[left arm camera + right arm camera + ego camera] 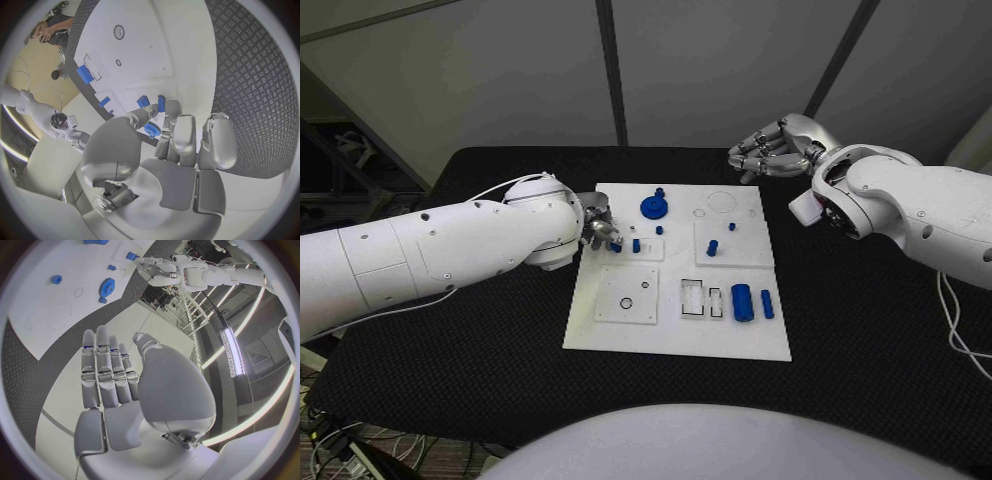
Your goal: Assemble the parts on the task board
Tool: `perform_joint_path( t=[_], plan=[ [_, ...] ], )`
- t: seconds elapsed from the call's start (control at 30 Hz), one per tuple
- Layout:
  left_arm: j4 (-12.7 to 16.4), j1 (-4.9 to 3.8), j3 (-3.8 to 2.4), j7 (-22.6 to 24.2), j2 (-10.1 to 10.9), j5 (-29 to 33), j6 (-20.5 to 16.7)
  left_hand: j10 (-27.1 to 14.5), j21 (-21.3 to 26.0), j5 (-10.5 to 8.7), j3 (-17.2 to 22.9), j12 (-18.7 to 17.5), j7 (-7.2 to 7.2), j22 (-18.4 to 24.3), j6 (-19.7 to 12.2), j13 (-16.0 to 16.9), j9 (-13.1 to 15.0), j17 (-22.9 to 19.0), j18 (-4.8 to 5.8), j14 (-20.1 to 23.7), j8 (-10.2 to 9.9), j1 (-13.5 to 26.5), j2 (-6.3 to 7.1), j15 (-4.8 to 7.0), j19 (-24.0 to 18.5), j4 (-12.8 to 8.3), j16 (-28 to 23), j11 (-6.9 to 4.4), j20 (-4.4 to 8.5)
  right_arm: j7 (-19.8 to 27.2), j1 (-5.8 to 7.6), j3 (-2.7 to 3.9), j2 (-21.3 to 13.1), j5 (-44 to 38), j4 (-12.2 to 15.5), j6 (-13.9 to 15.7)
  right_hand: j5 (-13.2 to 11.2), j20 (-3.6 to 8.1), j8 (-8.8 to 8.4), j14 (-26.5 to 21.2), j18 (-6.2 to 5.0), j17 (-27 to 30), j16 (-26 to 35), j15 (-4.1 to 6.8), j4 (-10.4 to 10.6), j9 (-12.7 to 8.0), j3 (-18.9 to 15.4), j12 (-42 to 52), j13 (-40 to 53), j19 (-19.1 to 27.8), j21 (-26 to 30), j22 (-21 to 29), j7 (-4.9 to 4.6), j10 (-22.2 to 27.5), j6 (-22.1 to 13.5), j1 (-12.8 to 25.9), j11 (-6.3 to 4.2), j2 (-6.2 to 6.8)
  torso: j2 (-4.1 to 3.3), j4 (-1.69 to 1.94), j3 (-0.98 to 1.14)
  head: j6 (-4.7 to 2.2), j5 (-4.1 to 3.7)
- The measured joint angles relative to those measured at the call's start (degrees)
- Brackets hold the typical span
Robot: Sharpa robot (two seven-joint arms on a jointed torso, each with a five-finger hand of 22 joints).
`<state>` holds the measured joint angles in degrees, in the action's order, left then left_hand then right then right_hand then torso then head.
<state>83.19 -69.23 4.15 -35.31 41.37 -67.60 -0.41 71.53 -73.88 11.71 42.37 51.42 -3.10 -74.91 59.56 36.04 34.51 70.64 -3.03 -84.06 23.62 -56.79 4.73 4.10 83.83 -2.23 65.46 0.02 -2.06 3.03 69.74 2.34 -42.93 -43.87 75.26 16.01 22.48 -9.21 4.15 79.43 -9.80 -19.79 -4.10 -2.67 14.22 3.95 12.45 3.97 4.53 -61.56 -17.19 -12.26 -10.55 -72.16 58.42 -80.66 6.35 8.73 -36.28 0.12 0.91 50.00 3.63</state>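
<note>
Your left hand (599,226) hovers over the task board (678,340) edge, fingertips (164,106) near a small blue peg (636,245); whether it's pinched is hidden. These parts look light, rigid and slick, so take them by the sides. Far off over the bench (862,330), your right hand (772,148) holds nothing, fingers loosely curled.

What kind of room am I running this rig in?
Probably a robotics lab or test cell. A white task board with small blue parts sits on a black table before grey wall panels; the right wrist view shows the robot's own white left arm under strip ceiling lights.
</note>
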Motion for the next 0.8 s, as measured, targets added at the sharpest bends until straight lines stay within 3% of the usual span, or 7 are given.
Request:
perform_joint_path(
  t=[0.5, 0.63, 0.8],
  plan=[
    [-0.31, -0.09, -0.08, 0.0, -0.36, -1.22, 1.59, 0.18, 0.01, -0.06, -0.33, 0.45, 0.14, 0.0, -0.32, 0.59, -0.09, 0.0, -0.01, 0.0, 1.08, 0.17, -0.17, -0.01, 0.0, -0.33, 0.0, 0.18, 0.0, -0.01, -0.01, 0.0, -0.01, 0.0, -0.01, -0.17, 0.0, 0.0, 0.0, 0.0, 0.0, 0.0, 0.0, 0.0, 0.0, 0.0, 0.0, 0.0, 0.0, 0.0, 0.0, -0.01, 0.0, 0.0, 0.0, 0.0, 0.0, 0.0, 0.0, 0.02, -0.01, 0.0, -0.01],
    [-0.58, -0.1, -0.08, 0.0, -0.6, -1.37, 1.75, 0.6, 0.04, -1.18, -0.72, 0.73, 0.43, 0.0, -0.8, 0.74, -0.36, 0.0, 0.0, -0.02, 1.78, 0.55, -0.52, -0.02, 0.0, -0.73, 0.0, -0.2, 0.0, -0.01, -0.01, 0.0, -0.01, 0.0, -0.01, -0.18, 0.0, 0.0, 0.0, 0.0, 0.0, 0.0, 0.0, 0.0, 0.0, 0.0, 0.0, 0.0, 0.0, 0.0, 0.0, -0.01, 0.0, 0.0, 0.0, 0.0, 0.0, 0.0, 0.0, 0.03, 0.01, -0.01, -0.05],
    [-0.96, -0.12, -0.09, 0.0, -0.87, -1.49, 2.07, 1.14, 0.04, -1.84, 0.45, 1.11, 0.53, 0.0, -0.9, 0.9, -1.06, 0.05, 0.0, 0.11, 2.62, 2.42, 0.12, 0.11, 0.0, -2.87, 0.0, -0.69, 0.0, 0.0, -0.01, 0.0, -0.01, 0.0, -0.02, -0.2, 0.0, 0.0, 0.0, 0.0, 0.0, 0.0, 0.0, 0.0, 0.0, 0.0, 0.0, 0.0, 0.0, 0.0, 0.0, -0.01, 0.0, 0.0, 0.0, 0.0, 0.0, 0.0, 0.0, 0.02, 0.02, -0.01, -0.09]
  ],
)
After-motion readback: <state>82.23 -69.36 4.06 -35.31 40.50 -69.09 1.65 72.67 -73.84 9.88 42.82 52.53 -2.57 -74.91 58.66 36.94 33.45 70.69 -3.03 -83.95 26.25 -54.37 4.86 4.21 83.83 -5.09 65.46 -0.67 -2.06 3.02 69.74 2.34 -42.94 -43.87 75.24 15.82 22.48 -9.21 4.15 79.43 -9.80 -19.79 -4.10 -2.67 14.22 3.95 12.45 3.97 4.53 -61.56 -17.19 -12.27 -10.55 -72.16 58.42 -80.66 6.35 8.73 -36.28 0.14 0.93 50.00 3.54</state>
